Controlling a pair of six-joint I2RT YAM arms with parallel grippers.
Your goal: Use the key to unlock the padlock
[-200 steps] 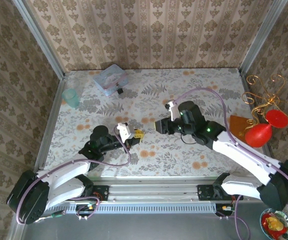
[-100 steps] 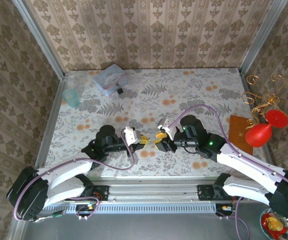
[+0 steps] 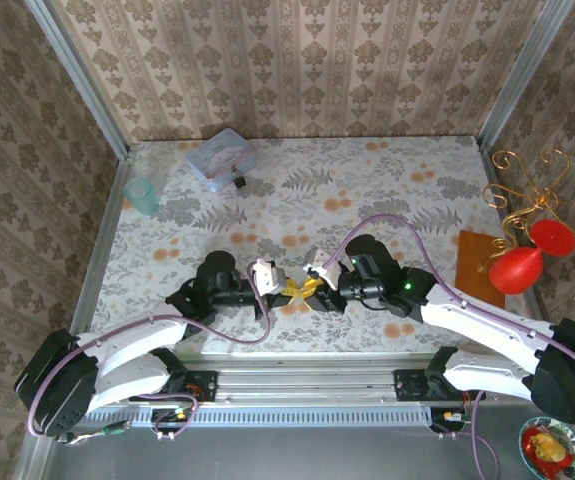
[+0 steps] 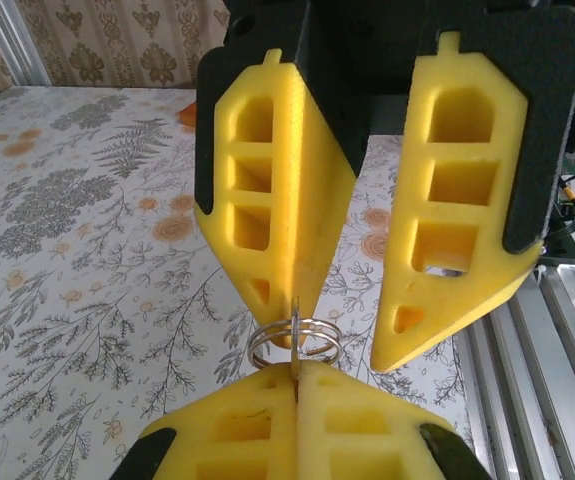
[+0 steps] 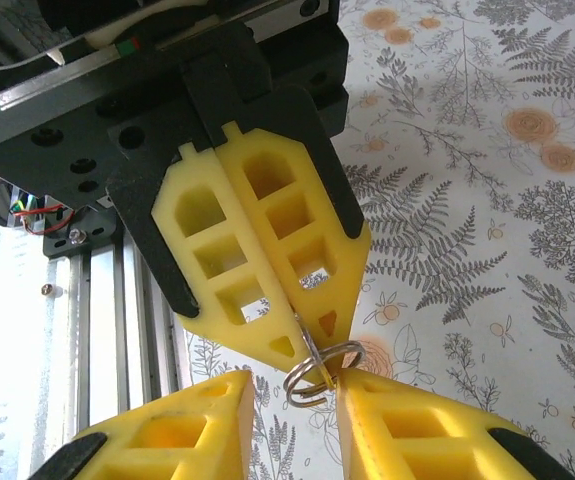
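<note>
**Top external view**
- The left gripper (image 3: 289, 292) and right gripper (image 3: 313, 290) are recorded tip to tip above the near middle of the table (image 3: 397, 190).
- The padlock (image 3: 237, 182) is found at the back left. It is set on the tabletop just beside a pale translucent box (image 3: 222, 155), well apart from both grippers.
- A teal cup (image 3: 142, 196) is placed near the left edge.
- At the right edge an orange board (image 3: 475, 262), a red shape (image 3: 517, 268) and a gilt wire stand (image 3: 532, 185) are listed.
- The tabletop is printed with ferns and flowers. The enclosure is lined with damask wallpaper (image 3: 297, 60). An aluminium rail (image 3: 307, 385) is run along the near edge.

**Left wrist view**
- The left gripper's own yellow fingers (image 4: 237, 430), at the bottom, are clenched flat together on the key (image 4: 295, 310), which is seen edge-on as a thin metal sliver.
- The key ring (image 4: 317, 325) is left standing out above the tips.
- The right gripper's two fingers are seen opposite, held apart, with the ring in line with the left-hand finger's tip.

**Right wrist view**
- The right gripper's own fingers (image 5: 417, 430) are kept parted at the bottom, with the ring lodged between their tips. Whether either finger is touched by it cannot be told.
- The left gripper is presented head-on, pressed shut, with the sliver of key gripped at its point.
- Rail and floral surface are noted behind.
</note>
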